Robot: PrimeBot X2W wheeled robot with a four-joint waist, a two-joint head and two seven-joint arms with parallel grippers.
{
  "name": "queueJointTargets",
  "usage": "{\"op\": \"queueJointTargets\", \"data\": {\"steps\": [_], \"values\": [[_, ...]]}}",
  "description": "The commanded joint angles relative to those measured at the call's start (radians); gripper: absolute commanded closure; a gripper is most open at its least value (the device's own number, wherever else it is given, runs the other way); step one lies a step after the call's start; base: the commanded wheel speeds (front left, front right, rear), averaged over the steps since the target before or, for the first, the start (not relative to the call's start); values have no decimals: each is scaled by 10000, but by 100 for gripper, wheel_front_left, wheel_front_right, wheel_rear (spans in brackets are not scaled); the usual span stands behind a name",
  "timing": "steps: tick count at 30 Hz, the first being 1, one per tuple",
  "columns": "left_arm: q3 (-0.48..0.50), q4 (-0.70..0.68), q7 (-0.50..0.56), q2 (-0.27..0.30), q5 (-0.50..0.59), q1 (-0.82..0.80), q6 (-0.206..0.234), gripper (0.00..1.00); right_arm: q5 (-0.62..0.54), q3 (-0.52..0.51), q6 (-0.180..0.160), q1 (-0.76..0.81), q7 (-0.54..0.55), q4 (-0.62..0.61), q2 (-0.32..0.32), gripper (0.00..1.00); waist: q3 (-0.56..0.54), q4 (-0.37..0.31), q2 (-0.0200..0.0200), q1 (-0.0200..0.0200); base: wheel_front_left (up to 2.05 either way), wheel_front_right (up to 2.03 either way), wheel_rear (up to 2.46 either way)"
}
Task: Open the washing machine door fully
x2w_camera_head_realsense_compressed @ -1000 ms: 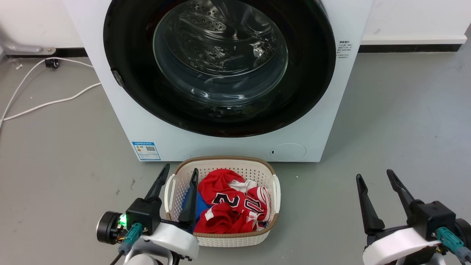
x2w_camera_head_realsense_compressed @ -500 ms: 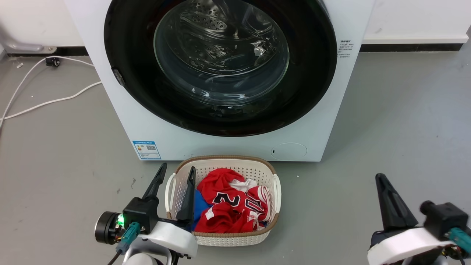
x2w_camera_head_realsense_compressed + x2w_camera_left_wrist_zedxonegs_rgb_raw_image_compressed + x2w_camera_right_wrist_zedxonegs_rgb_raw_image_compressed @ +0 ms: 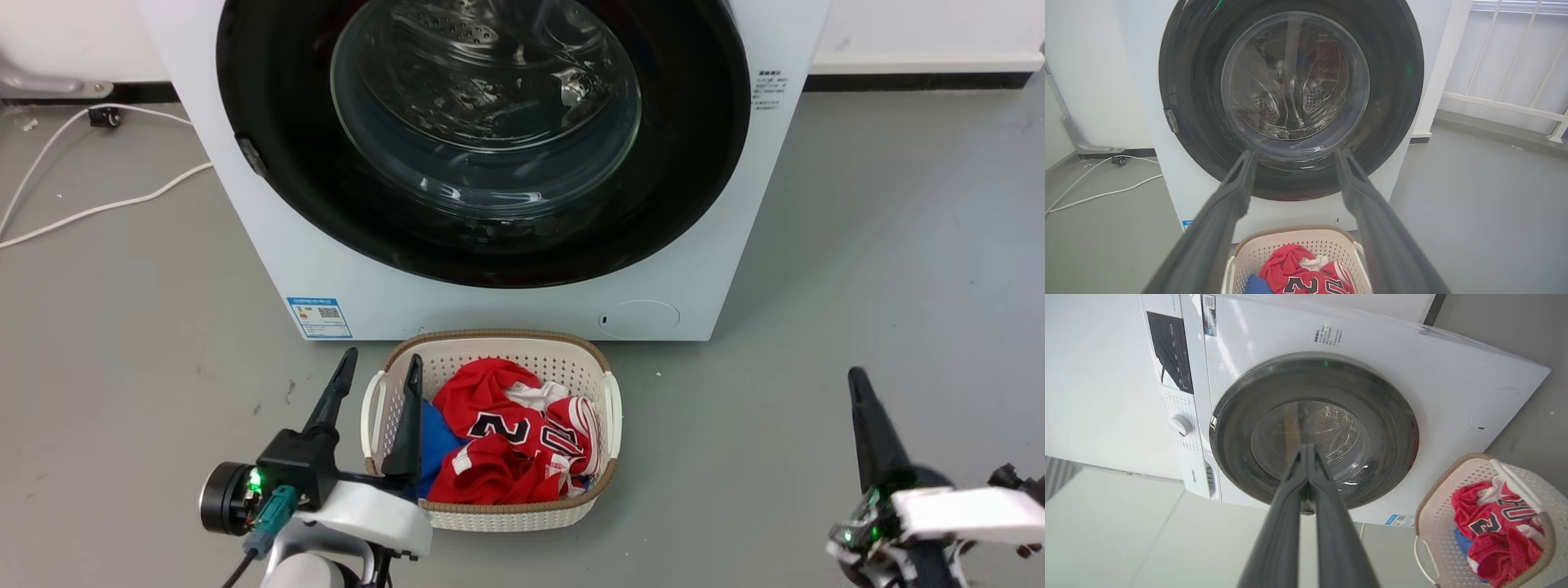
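Observation:
The washing machine door (image 3: 482,139) is a big glossy black disc with a clear glass bowl, and it lies flat against the white machine front. It also faces my wrist cameras, the door (image 3: 1292,94) straight on and the door (image 3: 1339,428) tilted. My left gripper (image 3: 383,357) is open at the lower left, over the left rim of a basket and well short of the door. In its own view the left gripper (image 3: 1295,153) frames the bowl's lower edge. My right gripper (image 3: 856,376) is low at the right, turned edge-on. The right gripper (image 3: 1305,447) is shut, empty and apart from the door.
A white basket (image 3: 490,339) with a red jersey (image 3: 506,441) stands on the grey floor just before the machine. A white cable (image 3: 98,208) trails on the floor at the left. A small latch piece (image 3: 250,155) sits on the door's left edge, and a round white flap (image 3: 638,318) lies at the lower right of the machine front.
My right gripper has rolled onto its side and gone from open to shut. The head camera has shifted a little. The left gripper stays open and the door has not moved.

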Motion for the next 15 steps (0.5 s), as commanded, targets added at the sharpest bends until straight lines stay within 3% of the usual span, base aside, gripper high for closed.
{"op": "queueJointTargets", "data": {"steps": [1, 7, 15], "values": [[61, -53, -26, -17, -129, -157, 23, 0, 1378, -54, 3, -291, 171, -24, 13, 100, 83, -54, 0, 0, 0, 0, 0], [27, -311, -26, -38, -81, -403, 121, 0, 4603, -1143, 4, -1326, 1006, 401, -199, 100, 522, -152, 0, 0, 0, 0, 0], [-144, -656, -26, -57, -46, -935, 236, 0, 6511, -1715, 4, -3939, 1832, 2351, -2122, 100, 1333, -107, 0, 0, 0, 0, 0]]}}
